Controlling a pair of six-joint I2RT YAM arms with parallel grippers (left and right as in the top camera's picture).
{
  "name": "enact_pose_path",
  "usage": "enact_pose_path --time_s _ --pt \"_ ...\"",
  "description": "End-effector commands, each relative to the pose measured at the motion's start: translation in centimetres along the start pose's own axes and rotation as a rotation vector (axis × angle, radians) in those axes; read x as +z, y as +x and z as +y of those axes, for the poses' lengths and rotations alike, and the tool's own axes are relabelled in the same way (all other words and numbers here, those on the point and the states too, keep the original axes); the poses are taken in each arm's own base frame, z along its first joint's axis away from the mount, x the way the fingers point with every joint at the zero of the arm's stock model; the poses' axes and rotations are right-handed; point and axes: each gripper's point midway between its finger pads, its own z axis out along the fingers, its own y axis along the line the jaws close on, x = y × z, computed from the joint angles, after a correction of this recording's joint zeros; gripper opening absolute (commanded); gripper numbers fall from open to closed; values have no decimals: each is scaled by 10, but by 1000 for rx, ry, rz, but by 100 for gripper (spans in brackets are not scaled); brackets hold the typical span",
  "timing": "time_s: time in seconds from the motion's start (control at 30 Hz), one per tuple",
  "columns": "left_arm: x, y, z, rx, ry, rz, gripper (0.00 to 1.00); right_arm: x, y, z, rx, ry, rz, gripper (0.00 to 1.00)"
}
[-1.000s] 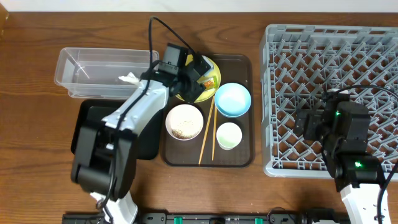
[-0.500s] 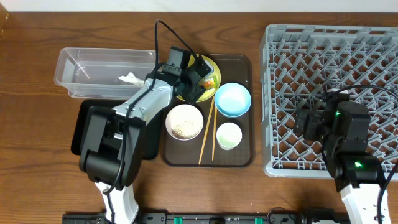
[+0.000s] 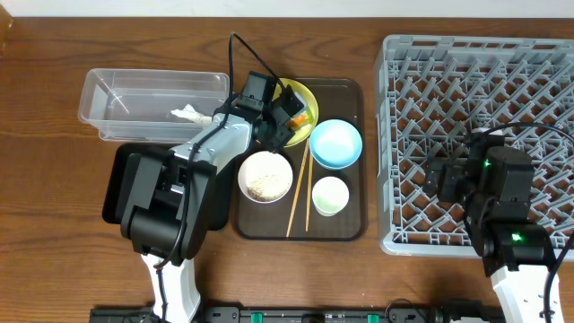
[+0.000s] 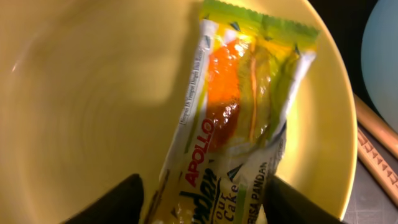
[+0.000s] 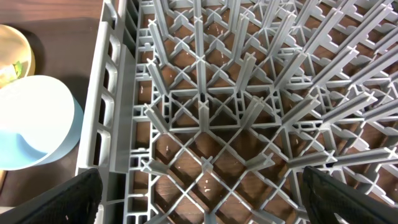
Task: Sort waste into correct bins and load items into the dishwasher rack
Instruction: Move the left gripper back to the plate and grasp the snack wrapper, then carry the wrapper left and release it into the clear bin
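Now the left tool [image 4: 205, 199] has sunk down toward the yellow plate [image 4: 81, 112], which sits at the upper middle of the overhead frame on the brown serving tray [image 3: 354, 220]. Its jaws have drawn inward since a second ago. They straddle the lower end of the snack wrapper [image 4: 242, 118], one dark finger just beside each edge. The wrapper lies flat on the plate, and I cannot tell whether it is pinched yet or merely bracketed. I judge the pick of the waste is about to be made, with the clear tub [image 3: 143, 99] at upper left and the black tray [image 3: 115, 193] below it near at hand. The right tool [image 5: 199, 193] hangs spread wide and unladen over the dishwasher rack [image 3: 502, 81].
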Motion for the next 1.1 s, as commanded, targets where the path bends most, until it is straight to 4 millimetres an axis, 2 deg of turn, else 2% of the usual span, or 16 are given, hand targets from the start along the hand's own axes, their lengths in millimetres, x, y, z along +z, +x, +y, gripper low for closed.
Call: enact_pose_path --time_s 0.0,0.1,0.2,0.3,0.4,0.53,0.63,0.73,0.87,0.97,1.07 --pt "4 2 2 4 -8 11 44 -4 -8 4 -14 -12 -19 99" --pt "4 2 2 4 -8 11 21 -4 -8 4 -14 -12 -18 99" --pt "4 1 3 -3 -9 10 10 -4 -8 4 -14 -12 -18 99" --pt "-2 -4 4 -47 -17 -6 6 -4 -8 4 -14 -12 -18 99" --pt "-17 -16 8 -94 -35 -46 6 -4 -8 4 -14 -12 -18 99" --pt "-53 -41 19 -206 -80 -140 6 -4 -8 4 -14 -12 -18 99" --pt "-88 -47 48 -421 -208 -197 6 -4 -8 4 -14 -12 -18 99" --pt "-122 -40 81 -665 -329 -254 6 -4 -8 4 -14 -12 -18 99" --pt "-162 -30 114 -929 -369 -361 6 -4 -8 4 -14 -12 -19 99" --pt "-180 -12 139 -1155 -393 -422 6 -4 -8 4 -14 -12 -19 99" --pt "-183 20 156 -1437 -402 -429 6 -4 -8 4 -14 -12 -19 99"
